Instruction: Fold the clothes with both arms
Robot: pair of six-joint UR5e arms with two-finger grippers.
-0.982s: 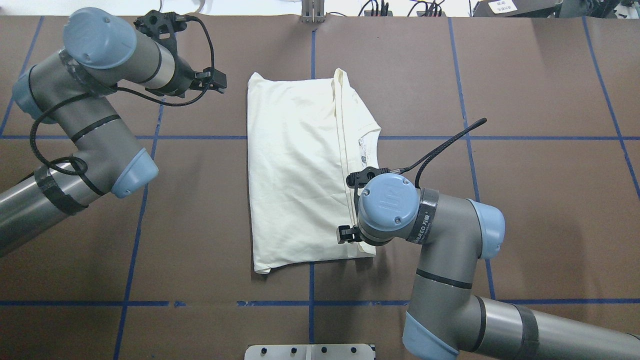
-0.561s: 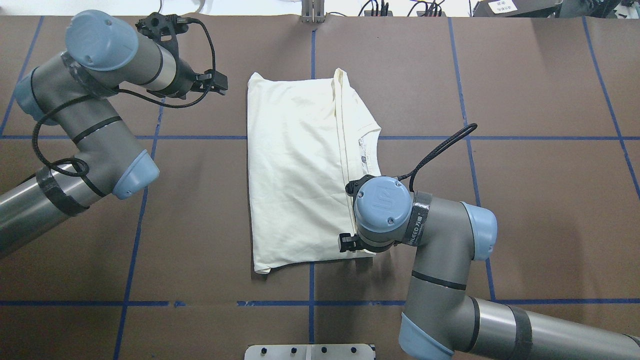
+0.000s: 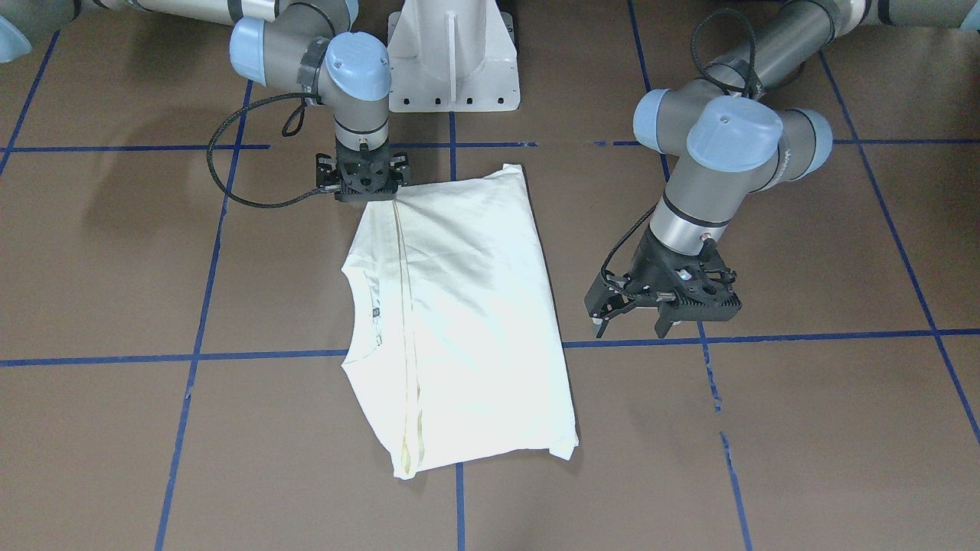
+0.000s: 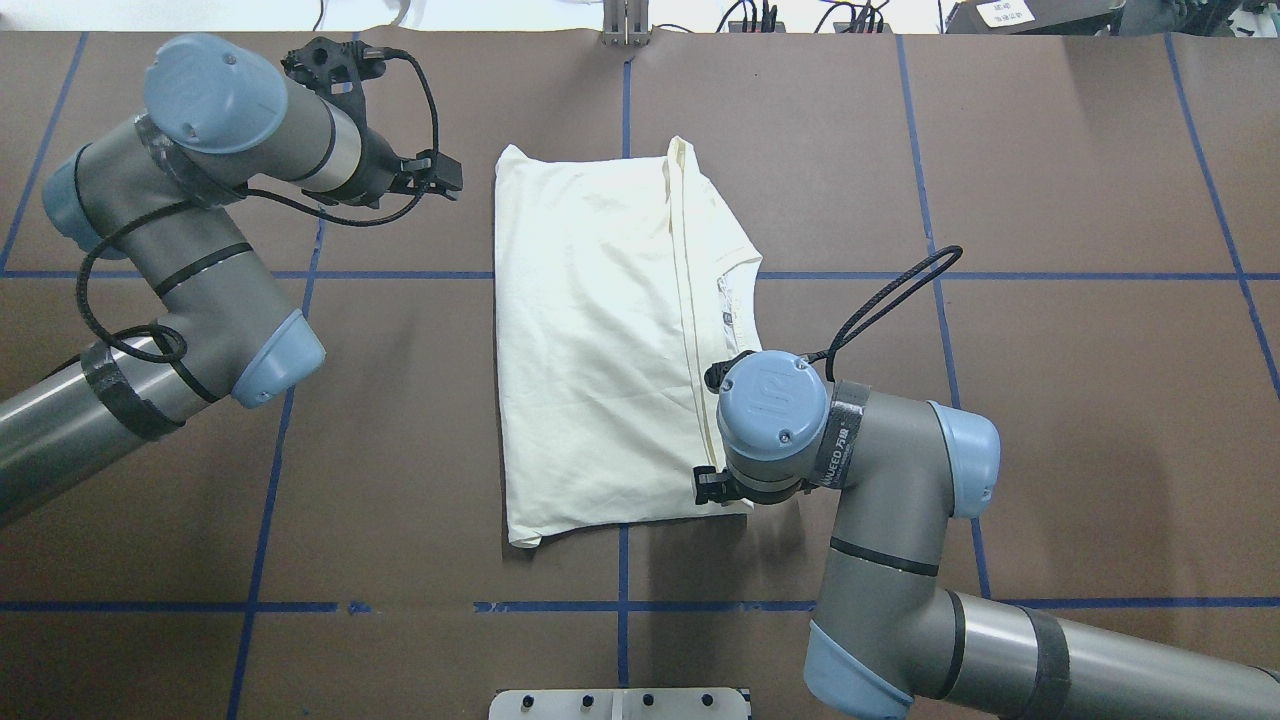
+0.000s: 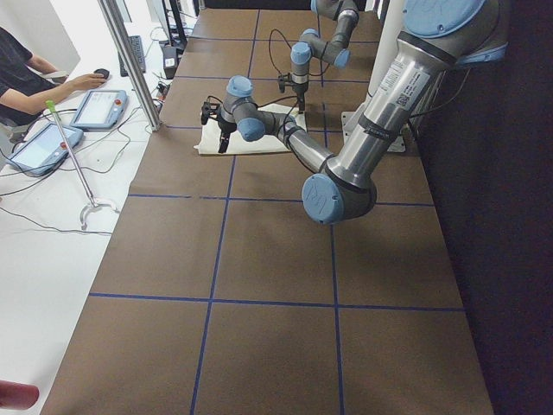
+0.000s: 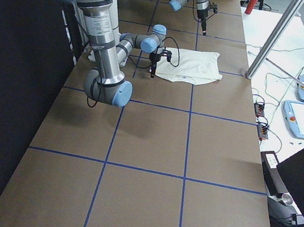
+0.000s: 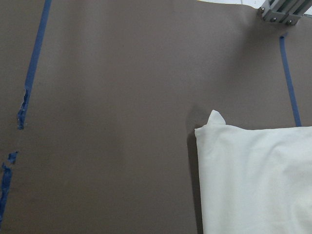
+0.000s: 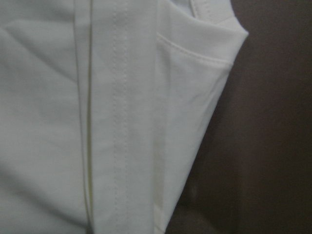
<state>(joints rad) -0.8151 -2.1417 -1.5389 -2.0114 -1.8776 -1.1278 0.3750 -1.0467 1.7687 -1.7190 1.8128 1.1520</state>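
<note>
Two pincers are placed for the next fold of the half-folded cream shirt (image 4: 600,340) lying centred on the surface (image 4: 1100,450): the left pincer (image 3: 630,327) hangs wide just off its far corner, the right pincer (image 3: 366,190) sits low on the near corner, its gap impossible to tell, so each likely must pinch its corner next.
</note>
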